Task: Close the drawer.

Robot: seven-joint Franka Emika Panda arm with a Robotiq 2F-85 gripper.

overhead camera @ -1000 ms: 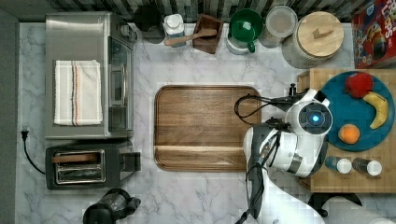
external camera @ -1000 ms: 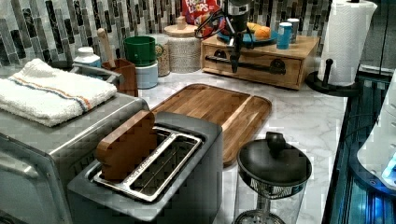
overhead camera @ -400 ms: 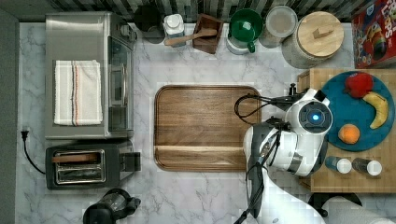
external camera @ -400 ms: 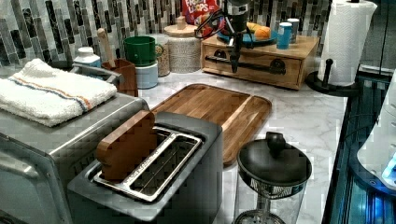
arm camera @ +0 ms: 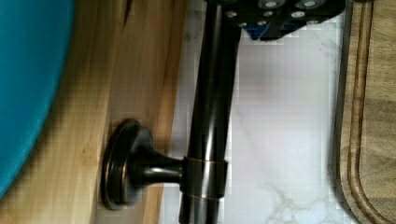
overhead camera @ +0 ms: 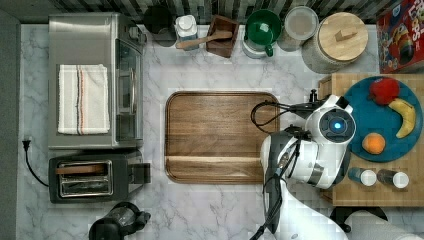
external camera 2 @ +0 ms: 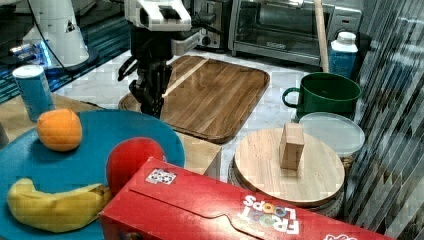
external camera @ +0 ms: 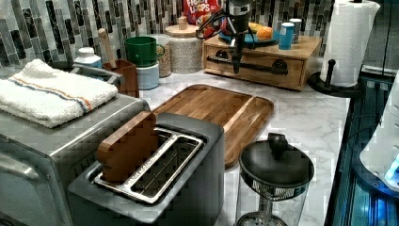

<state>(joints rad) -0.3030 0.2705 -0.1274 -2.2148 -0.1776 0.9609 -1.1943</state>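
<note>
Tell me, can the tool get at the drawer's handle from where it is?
Probably yes: the tool hangs right at the black handle on the drawer front, with nothing between them; the board lies clear.

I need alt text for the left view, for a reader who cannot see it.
The gripper hangs at the black bar handle of a wooden drawer at the counter's back. A cutting board lies mid-counter, a toaster nearest.

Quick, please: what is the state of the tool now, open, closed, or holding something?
Tool: hanging at the drawer's black handle; it is closed.
</note>
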